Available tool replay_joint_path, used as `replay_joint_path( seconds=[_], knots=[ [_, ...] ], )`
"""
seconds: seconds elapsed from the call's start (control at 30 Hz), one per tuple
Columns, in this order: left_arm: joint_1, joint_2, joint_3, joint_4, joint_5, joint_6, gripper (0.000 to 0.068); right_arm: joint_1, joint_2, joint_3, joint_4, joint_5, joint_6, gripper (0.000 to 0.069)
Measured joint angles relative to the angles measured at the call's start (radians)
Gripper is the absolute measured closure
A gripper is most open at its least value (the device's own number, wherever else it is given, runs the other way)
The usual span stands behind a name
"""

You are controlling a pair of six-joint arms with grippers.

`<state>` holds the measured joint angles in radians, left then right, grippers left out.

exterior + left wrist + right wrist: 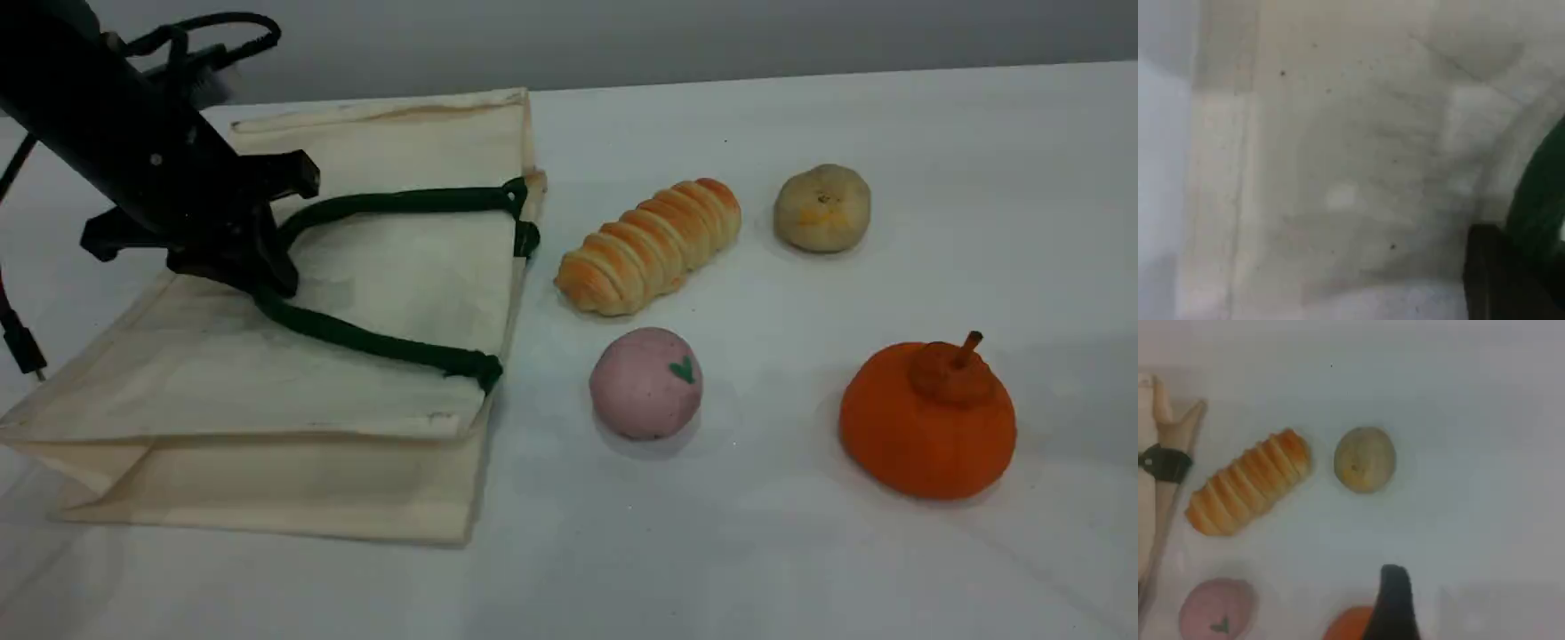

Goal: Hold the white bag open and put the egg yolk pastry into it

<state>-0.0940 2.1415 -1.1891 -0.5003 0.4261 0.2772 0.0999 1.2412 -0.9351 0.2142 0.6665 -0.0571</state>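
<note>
The white bag (pixel 267 391) lies flat on its side at the left of the table, its mouth towards the food. My left gripper (pixel 271 283) is down on the bag, shut on the bend of the dark green handle (pixel 373 342). In the left wrist view the handle (pixel 1541 200) sits beside my dark fingertip (pixel 1501 277) over the cream cloth (pixel 1338 167). The egg yolk pastry (pixel 821 208) rests on the table at the far right, untouched. The right wrist view looks down on the pastry (pixel 1364 459), with one fingertip (pixel 1395 600) well short of it and nothing held.
A long golden ridged bread roll (pixel 651 246) lies between the bag's mouth and the pastry. A pink ball with a green mark (pixel 646 382) sits in front of the roll. An orange pumpkin-shaped toy (pixel 929 418) stands at the near right.
</note>
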Motion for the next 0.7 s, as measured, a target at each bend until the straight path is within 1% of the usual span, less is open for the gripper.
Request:
replay_joint_path(
  seconds=[0.1,0.2,0.33,0.5,0.6,0.7],
  knots=[
    [0.001,-0.002,-0.038,0.004,0.051,0.006,0.0599,0.0,0.0,0.0,0.0,0.013,0.0,0.0148],
    [0.001,-0.016,-0.109,0.013,0.146,0.027,0.0599,0.0,0.0,0.0,-0.003,0.027,0.0,0.0148],
    [0.001,-0.03,-0.25,0.058,0.314,0.033,0.0599,0.0,0.0,0.0,-0.003,0.026,0.0,0.0148],
    [0.001,-0.03,-0.459,0.155,0.564,0.033,0.0599,0.0,0.0,0.0,-0.004,0.03,-0.005,0.0148],
    [0.001,-0.03,-0.583,0.16,0.674,0.04,0.0599,0.0,0.0,0.0,-0.004,0.043,-0.005,0.0148],
    [0.001,-0.03,-0.685,0.153,0.763,0.088,0.0599,0.0,0.0,0.0,-0.008,0.073,-0.008,0.0148]
  ],
)
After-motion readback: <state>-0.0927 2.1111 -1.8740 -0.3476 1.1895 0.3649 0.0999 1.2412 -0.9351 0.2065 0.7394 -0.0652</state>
